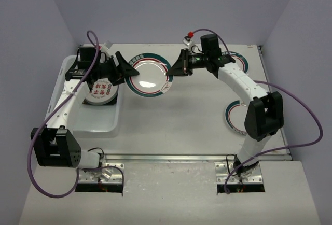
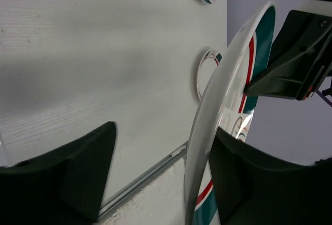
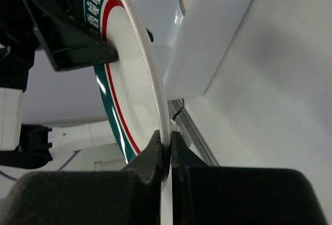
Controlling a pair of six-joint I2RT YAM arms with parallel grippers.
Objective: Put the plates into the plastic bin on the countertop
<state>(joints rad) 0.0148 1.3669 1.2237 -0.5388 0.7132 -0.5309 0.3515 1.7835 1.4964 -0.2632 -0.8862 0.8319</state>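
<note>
A round white plate with a teal and red rim hangs in the air between my two grippers, right of the plastic bin. My right gripper is shut on its right rim; the pinch shows in the right wrist view. My left gripper is open with the plate's left rim between its fingers, against the right finger. A white plate with red characters lies in the bin. Two more ringed plates lie on the white countertop at the right.
The bin's corner is close behind the held plate in the right wrist view. A metal rail runs along the countertop's near edge. The right arm reaches over the far right plate. Grey walls surround the table.
</note>
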